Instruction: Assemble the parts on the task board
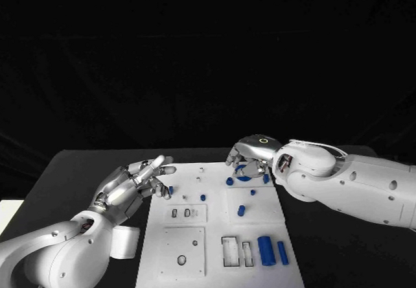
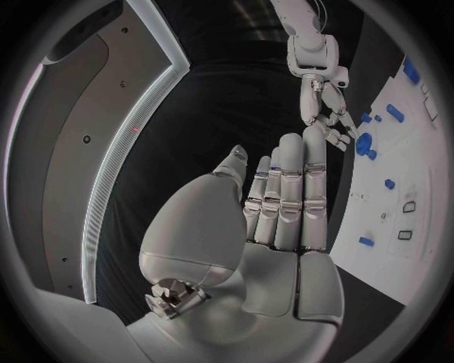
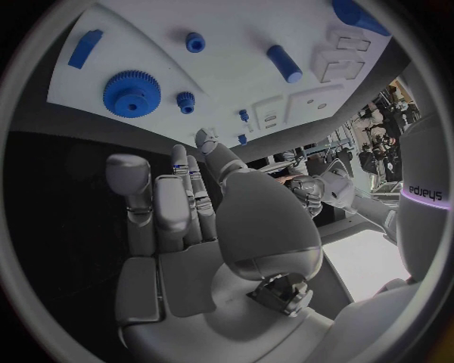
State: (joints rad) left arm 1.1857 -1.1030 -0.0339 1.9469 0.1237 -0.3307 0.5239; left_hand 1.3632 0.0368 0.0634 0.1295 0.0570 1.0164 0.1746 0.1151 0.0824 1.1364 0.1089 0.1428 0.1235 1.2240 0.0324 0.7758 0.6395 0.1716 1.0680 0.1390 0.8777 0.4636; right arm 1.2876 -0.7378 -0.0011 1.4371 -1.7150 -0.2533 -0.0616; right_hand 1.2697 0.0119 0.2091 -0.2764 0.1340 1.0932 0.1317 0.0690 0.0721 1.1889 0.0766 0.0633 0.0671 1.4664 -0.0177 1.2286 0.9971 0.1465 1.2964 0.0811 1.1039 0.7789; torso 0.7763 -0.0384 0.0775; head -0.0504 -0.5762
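My left hand (image 1: 135, 180) hovers at the white board's (image 1: 215, 273) far left corner, fingers partly curled, holding nothing. My right hand (image 1: 251, 156) hangs over the board's far edge, fingers curled loosely downward above a blue gear (image 3: 131, 92), nothing in its grasp. Small blue pegs (image 1: 241, 210) lie scattered across the far half of the board; two blue cylinders (image 1: 266, 249) lie side by side near its right edge, beside rectangular slots (image 1: 230, 250)

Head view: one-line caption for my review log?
Both hands, left and right, hover empty-fingered over the task board's far end.
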